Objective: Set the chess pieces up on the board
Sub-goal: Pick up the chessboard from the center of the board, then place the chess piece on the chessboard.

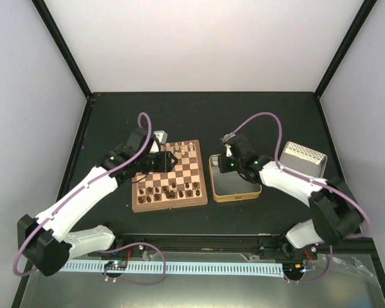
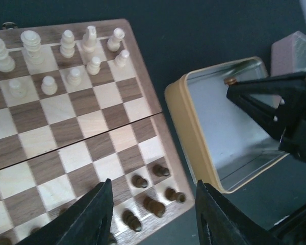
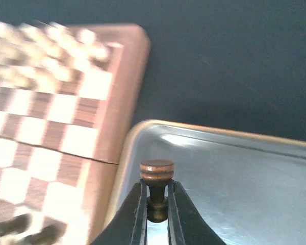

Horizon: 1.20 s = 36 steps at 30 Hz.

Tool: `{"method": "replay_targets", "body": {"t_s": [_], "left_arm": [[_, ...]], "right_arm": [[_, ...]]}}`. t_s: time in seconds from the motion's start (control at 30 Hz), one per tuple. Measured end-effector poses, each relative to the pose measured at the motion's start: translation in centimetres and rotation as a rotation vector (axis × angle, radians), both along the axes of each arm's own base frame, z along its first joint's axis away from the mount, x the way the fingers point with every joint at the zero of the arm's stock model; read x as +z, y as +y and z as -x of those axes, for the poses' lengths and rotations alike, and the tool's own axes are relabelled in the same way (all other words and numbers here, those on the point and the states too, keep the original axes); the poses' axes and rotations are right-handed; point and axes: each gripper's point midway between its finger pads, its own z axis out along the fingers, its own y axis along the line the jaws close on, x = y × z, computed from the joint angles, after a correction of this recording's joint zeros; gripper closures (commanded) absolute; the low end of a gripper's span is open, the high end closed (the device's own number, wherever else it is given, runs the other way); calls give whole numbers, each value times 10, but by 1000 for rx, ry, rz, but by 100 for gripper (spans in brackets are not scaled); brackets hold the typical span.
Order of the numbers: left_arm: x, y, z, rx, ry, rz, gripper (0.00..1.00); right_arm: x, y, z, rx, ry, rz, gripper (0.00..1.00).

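Note:
The board point(image 1: 170, 177) lies left of centre. Pale chessmen stand on its far rows and dark brown chess pieces point(image 2: 154, 205) on its near rows. My left gripper point(image 2: 153, 214) is open and empty, hovering over the board's far left part; it also shows in the top view point(image 1: 163, 160). My right gripper point(image 3: 156, 193) is shut on one dark brown chess piece point(image 3: 156, 172), held base outward above the left part of the metal tin point(image 3: 209, 131). The right gripper also shows in the top view point(image 1: 230, 156) and in the left wrist view point(image 2: 268, 104).
The open metal tin point(image 1: 234, 183) sits right beside the board's right edge. Its patterned lid point(image 1: 302, 159) lies further right. Pale chessmen point(image 2: 66, 56) crowd the board's far rows. The dark table point(image 1: 199, 115) stretches behind.

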Motion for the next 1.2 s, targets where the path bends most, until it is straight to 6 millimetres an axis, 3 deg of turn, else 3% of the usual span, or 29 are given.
{"method": "replay_targets", "body": {"t_s": [0.17, 0.33, 0.57, 0.63, 0.8, 0.97, 1.2], "left_arm": [[17, -6, 4, -5, -53, 137, 35], [41, -26, 10, -73, -90, 312, 21], [65, -50, 23, -197, -68, 470, 20], [65, -56, 26, -223, -39, 498, 23], [62, -67, 30, -260, 36, 548, 43], [63, -70, 34, -281, 63, 570, 65], [65, -72, 38, -299, 82, 589, 84]], "right_arm": [[60, 26, 18, 174, -138, -206, 99], [93, 50, 50, 383, -224, -364, 98], [137, 79, 90, 653, -322, -510, 97], [146, 86, 99, 710, -337, -529, 97], [163, 97, 110, 795, -376, -552, 97], [166, 100, 112, 814, -386, -554, 97], [164, 101, 110, 810, -381, -550, 95]]}}
